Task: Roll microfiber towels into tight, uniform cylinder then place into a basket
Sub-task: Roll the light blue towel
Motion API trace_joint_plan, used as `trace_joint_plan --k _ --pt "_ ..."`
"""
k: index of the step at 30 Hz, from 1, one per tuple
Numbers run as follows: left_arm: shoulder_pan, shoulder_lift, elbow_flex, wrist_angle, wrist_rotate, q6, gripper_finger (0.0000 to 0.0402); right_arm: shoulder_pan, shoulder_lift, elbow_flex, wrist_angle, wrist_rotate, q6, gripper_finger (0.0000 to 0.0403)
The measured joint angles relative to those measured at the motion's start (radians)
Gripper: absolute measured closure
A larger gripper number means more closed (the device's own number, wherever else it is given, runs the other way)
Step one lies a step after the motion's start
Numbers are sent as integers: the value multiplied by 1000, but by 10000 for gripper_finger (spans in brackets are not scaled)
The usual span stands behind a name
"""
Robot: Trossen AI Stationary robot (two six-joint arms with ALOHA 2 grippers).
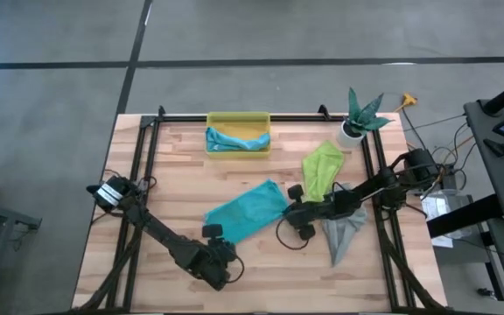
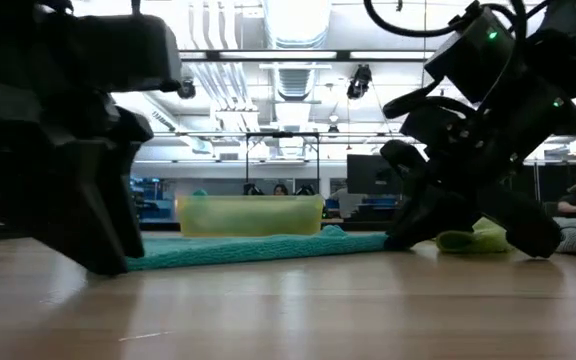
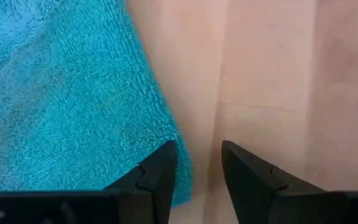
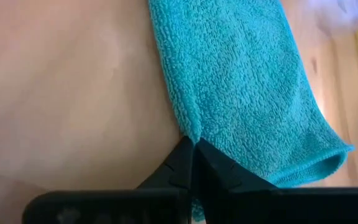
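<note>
Your teal towel (image 1: 245, 211) lies flat and slanted at the centre of the high view, spread out as it needs to be before any rolling can start. At its right end the right gripper (image 1: 294, 213) has its fingers pressed together on the towel's edge, a thin pinch of cloth caught between the tips in the right wrist view, likely to lift or fold that side. At the lower left end, the left gripper (image 1: 213, 233) sits low with its fingers apart, one finger over the towel's corner and the other over bare wood, holding nothing. The lime green towel (image 1: 320, 169) and the grey towel (image 1: 343, 230) wait crumpled to the right of centre. The basket (image 1: 238, 117), at the top centre of the table (image 1: 182, 175), already holds the light blue towel (image 1: 233, 140).
</note>
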Motion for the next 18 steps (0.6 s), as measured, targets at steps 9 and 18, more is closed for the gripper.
trace_joint_plan --k 9,18 --pt "-24 1 2 -6 -9 -8 283 65 -29 14 -62 8 40 394" --pt "-56 1 16 -29 -2 -54 283 163 -54 18 -116 23 166 394"
